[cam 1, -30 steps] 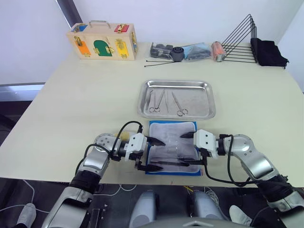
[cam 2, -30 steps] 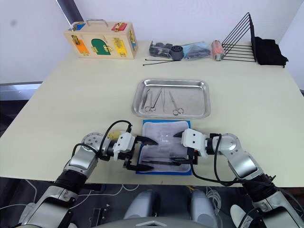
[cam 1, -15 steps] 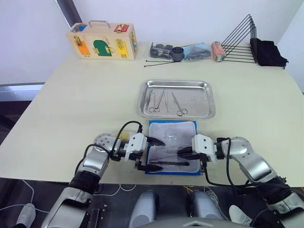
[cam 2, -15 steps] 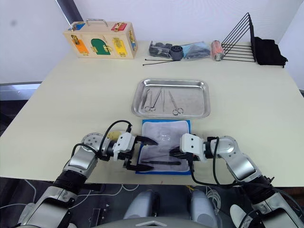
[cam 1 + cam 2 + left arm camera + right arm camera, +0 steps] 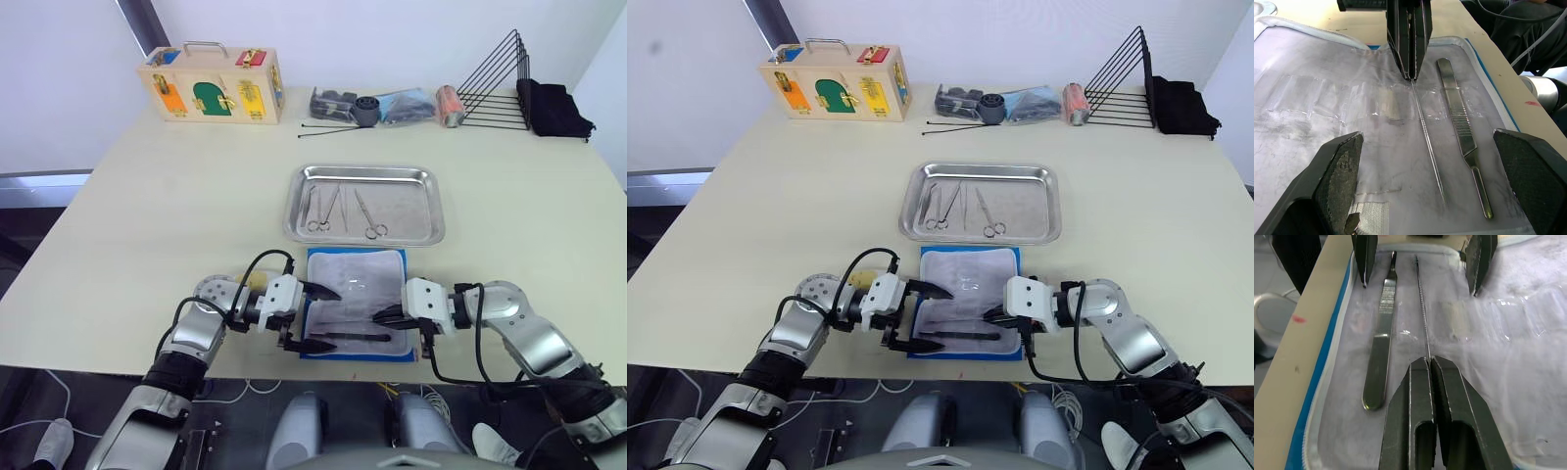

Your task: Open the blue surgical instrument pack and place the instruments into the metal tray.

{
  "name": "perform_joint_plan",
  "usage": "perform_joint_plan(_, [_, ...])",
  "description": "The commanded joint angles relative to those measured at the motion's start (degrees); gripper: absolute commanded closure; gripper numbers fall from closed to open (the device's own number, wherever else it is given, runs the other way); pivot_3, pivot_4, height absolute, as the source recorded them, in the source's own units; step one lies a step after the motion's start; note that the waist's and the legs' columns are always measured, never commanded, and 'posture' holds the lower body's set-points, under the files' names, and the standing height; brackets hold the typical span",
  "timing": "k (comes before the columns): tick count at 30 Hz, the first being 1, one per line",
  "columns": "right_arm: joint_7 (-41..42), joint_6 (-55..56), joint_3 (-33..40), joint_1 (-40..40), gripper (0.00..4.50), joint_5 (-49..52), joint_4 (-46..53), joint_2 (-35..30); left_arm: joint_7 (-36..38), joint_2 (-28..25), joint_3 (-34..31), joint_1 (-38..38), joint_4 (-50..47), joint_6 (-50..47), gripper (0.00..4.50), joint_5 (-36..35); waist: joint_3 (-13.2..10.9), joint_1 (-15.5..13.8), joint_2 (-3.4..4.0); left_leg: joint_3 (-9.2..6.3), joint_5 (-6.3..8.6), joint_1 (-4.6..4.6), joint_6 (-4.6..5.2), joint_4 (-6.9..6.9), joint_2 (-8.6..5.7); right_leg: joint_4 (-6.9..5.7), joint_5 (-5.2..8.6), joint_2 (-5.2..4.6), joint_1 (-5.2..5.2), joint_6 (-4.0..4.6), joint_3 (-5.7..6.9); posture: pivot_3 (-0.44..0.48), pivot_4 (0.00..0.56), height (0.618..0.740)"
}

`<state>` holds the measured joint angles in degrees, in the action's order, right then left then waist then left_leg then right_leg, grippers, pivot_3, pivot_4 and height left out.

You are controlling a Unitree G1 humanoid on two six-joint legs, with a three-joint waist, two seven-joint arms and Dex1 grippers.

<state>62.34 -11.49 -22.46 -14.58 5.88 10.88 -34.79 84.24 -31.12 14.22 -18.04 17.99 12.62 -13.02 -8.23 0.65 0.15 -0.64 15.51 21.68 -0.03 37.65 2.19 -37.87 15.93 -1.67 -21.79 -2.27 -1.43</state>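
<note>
Right end effector [image 5: 1429,363] closed on the thin probe [image 5: 1422,308], whose long axis runs straight ahead toward the open left end effector [image 5: 1427,161]; the flat-handled tool [image 5: 1379,333] lies parallel just beside.

Shiny steel, soft lining
Glossy metal tray [image 5: 431,206]; pack [image 5: 1312,83] lining of matt cloth under wrinkled clear plastic; smooth matt counter [image 5: 147,196].

bare table [image 5: 176,196] left and right of metal tray [image 5: 431,208]; clutter along far edge
</note>
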Motion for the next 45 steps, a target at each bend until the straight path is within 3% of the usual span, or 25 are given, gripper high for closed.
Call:
perform_joint_plan(1, [-0.6,-1.6,1.5,-1.3,4.47,-0.5,3.3,-1.2,0.8,-0.3,2.8,1.9,3.7,-1.2,0.0,2.6,0.0,0.0,0.0,0.0,0.0,0.01,0.0,0.0,0.0,0.0,0.0,0.0,0.0,0.0,0.0,0.0,0.15,0.74])
perform_joint_plan(20, [1.7,-5.3,3.9,-3.5,4.47,-0.3,12.4,-10.0,0.9,0.2,3.0,2.1,3.8,-1.0,0.0,2.7,0.0,-0.1,-0.04,0.0,0.0,0.04,0.0,0.0,-0.01,0.02,0.01,-0.02,-0.02,-0.01,0.02,0.0,0.15,0.74])
perform_joint_plan(40, [10.8,6.0,19.0,3.7,4.47,5.5,9.1,-25.4,0.7,0.5,2.9,1.6,3.5,-1.5,0.0,2.7,-0.1,-0.2,-0.06,0.03,0.0,0.03,0.0,0.0,-0.02,0.04,0.03,-0.04,-0.01,-0.05,0.0,0.0,0.15,0.74])
perform_joint_plan(45, [5.6,-1.2,23.3,3.6,4.47,10.8,8.7,-21.6,0.6,0.6,3.0,1.6,3.5,-1.6,0.0,2.7,-0.1,-0.2,-0.07,0.03,0.0,0.03,0.0,0.0,-0.01,0.03,0.01,-0.04,0.0,-0.03,-0.01,0.0,0.15,0.74])
